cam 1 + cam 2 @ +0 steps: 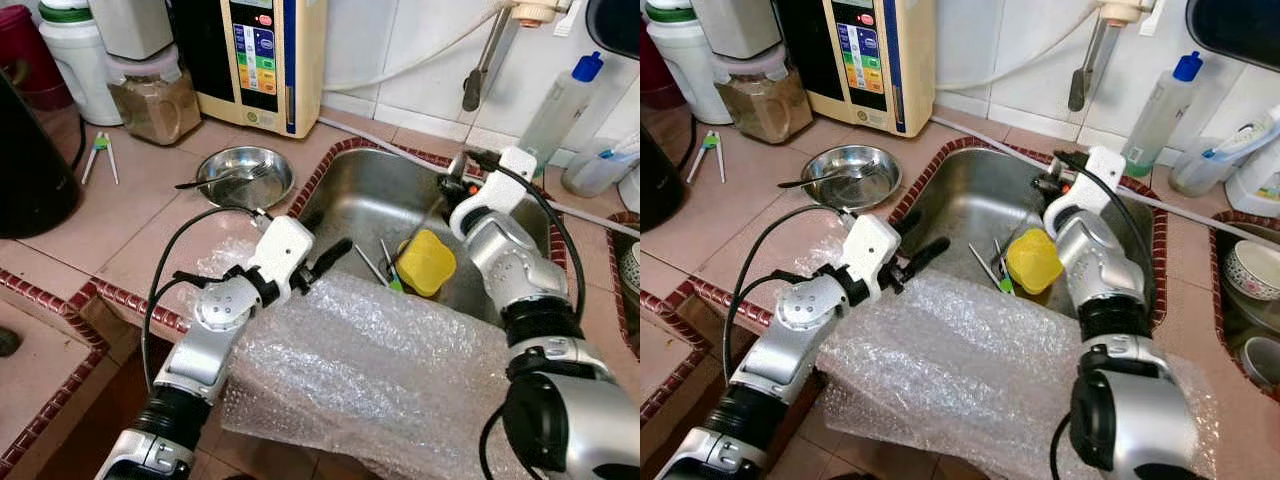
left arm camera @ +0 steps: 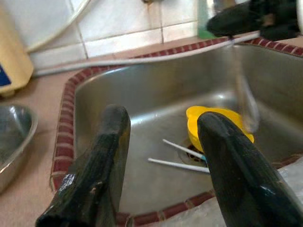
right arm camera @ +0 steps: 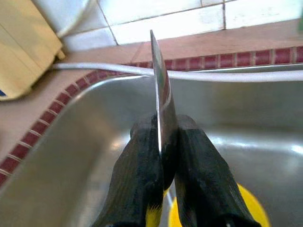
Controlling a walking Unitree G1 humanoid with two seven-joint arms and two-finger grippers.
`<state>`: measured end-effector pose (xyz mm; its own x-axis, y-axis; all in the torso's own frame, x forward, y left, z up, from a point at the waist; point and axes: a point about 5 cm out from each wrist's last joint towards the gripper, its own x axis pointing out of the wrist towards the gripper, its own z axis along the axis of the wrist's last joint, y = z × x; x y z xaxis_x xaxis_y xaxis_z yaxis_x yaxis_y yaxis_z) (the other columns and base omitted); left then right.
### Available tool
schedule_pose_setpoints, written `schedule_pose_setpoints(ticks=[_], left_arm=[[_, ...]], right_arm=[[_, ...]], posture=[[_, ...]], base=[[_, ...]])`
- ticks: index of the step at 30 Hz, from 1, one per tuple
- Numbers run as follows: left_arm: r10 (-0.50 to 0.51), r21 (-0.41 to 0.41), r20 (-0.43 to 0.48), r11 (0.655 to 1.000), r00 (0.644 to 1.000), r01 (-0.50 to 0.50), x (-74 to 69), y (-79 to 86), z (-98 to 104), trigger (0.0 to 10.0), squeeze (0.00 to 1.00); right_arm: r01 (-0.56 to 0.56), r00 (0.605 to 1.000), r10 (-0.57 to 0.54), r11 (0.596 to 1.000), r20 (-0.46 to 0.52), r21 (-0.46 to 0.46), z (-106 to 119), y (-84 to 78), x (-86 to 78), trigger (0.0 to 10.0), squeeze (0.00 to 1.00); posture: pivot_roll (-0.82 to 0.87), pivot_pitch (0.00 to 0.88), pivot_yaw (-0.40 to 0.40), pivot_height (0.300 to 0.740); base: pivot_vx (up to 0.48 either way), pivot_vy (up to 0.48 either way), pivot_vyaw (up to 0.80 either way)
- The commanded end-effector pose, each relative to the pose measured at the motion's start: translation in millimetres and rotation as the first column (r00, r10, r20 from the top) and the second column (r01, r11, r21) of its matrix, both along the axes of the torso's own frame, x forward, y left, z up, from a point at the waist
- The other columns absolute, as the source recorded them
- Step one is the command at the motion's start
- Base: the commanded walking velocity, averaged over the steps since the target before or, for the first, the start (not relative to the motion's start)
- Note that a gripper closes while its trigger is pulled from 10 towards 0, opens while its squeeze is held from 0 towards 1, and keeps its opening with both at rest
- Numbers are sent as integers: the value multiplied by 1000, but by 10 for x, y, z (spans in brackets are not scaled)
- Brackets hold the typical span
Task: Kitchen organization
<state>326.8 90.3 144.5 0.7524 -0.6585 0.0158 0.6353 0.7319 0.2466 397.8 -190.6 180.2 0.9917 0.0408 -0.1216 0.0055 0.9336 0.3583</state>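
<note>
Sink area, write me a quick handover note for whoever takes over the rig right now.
Right gripper: shut on a metal spoon, held over the sink.
Left gripper: open, holding nothing, above the bubble wrap at the sink's near rim.
In the sink: yellow item near the drain, with thin utensils beside it.
On the counter to the left: steel bowl with a utensil in it.
Done: spoon picked up.
Left: put the spoon away, then likely clear the rest of the sink.
</note>
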Motion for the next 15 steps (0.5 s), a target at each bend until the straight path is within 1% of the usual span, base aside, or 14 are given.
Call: schedule_pose_setpoints(ticks=[1, 4, 6, 9, 12, 14, 15], left_arm=[[-2, -4, -32, 1000, 999, 2, 25, 35, -11, 10000, 1000], [0, -16, -66, 1000, 998, -1, 39, 50, -17, 10000, 1000], [14, -17, -78, 1000, 997, -15, 66, 71, -2, 10000, 1000], [37, 4, -75, 999, 996, -37, 99, 96, 8, 10000, 1000], [39, 14, -74, 999, 997, -38, 108, 104, 12, 10000, 1000], [40, 23, -74, 999, 996, -38, 107, 110, 11, 10000, 1000], [42, 32, -73, 999, 996, -40, 106, 116, 5, 10000, 1000]], right_arm=[[-19, 1000, 19, 999, 1, -41, -2, -24, 3, 0, 0], [-32, 999, 31, 999, -4, -35, -36, -19, -2, 0, 0], [-31, 999, 31, 998, -7, -54, -89, -8, -13, 0, 0], [-32, 999, 32, 999, -16, -32, -146, 22, -25, 0, 0], [-45, 999, 43, 997, -30, -63, -189, 35, -30, 0, 0], [-57, 998, 55, 997, -31, -56, -200, 48, -31, 0, 0], [-82, 996, 81, 996, -26, -32, -208, 80, -34, 0, 0]], posture=[[32, 88, -18, 740], [33, 89, -19, 740], [32, 90, -17, 740], [32, 91, -14, 740], [31, 92, -16, 740], [32, 93, -17, 740], [32, 93, -18, 740]], base=[[0, 0, 0], [0, 0, 0], [0, 0, 0], [0, 0, 0], [0, 0, 0], [0, 0, 0], [0, 0, 0]])
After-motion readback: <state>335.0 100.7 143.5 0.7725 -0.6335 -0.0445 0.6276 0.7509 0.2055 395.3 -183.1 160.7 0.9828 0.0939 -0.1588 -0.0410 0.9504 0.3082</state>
